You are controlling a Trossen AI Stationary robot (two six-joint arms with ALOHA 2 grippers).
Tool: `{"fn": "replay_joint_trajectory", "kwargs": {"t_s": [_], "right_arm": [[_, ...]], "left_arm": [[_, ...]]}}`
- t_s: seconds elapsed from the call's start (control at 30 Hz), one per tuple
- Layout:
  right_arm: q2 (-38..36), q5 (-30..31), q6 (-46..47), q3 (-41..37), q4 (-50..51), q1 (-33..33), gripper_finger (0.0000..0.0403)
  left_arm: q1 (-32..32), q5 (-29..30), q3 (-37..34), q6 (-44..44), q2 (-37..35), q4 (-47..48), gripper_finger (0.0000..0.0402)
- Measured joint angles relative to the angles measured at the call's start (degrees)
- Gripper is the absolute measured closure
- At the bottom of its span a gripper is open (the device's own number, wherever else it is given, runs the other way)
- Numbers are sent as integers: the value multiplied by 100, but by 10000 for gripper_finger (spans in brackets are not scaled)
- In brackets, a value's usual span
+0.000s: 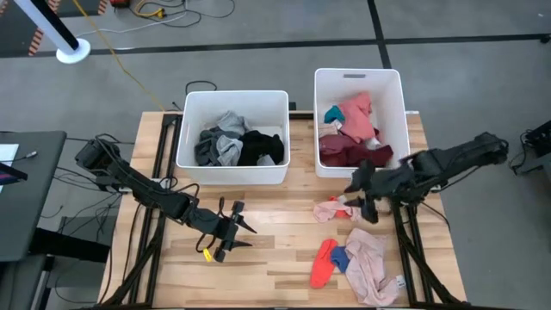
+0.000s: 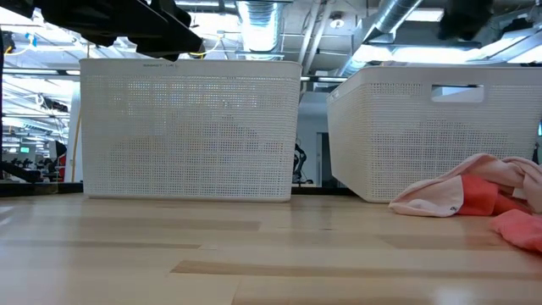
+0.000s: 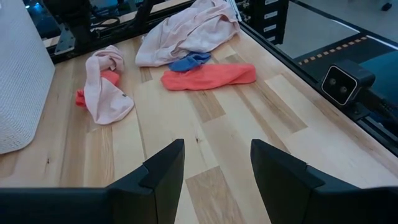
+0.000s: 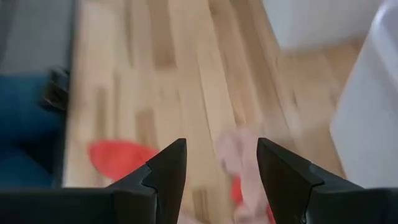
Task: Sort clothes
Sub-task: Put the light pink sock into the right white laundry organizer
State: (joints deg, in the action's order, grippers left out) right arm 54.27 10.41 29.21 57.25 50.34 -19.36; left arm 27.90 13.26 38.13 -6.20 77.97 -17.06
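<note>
Wooden table (image 1: pixel 275 250) — clothes (image 1: pixel 366 263) crumpled, pink, red, blue.

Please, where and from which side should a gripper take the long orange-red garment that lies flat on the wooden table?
Probably at the middle of the long orange-red fabric garment, from straight above. It lies flat and narrow on the wooden table, so open fingers can span its width. One end touches the small blue cloth; avoid that end. The open right gripper is nearer.
</note>
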Motion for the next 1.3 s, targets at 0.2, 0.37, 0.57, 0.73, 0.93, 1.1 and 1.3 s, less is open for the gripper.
{"fn": "replay_joint_trajectory", "kwargs": {"t_s": [0.2, 0.37, 0.57, 0.73, 0.93, 1.1, 1.3], "right_arm": [[809, 211, 527, 0, 534, -442, 199], [1546, 464, 672, 0, 563, -701, 212], [2417, 706, 1022, -2, 941, -904, 229], [3025, 823, 1407, -4, 1322, -999, 237], [3518, 1379, 1867, -4, 1689, -989, 239], [3775, 1528, 1847, -17, 1515, -989, 239], [3983, 1528, 1809, -75, 1204, -989, 249]], "left_arm": [[0, 0, 0, -22, 0, -2, 223], [0, 0, 0, -63, 0, -2, 223], [-1, 0, 0, -102, 0, -1, 223], [0, 0, 0, -148, 0, 0, 223], [0, 0, 2, -151, 0, -9, 223], [-1, 0, 1, -149, 0, -22, 223], [-1, 0, 2, -142, 0, -33, 223]]}}
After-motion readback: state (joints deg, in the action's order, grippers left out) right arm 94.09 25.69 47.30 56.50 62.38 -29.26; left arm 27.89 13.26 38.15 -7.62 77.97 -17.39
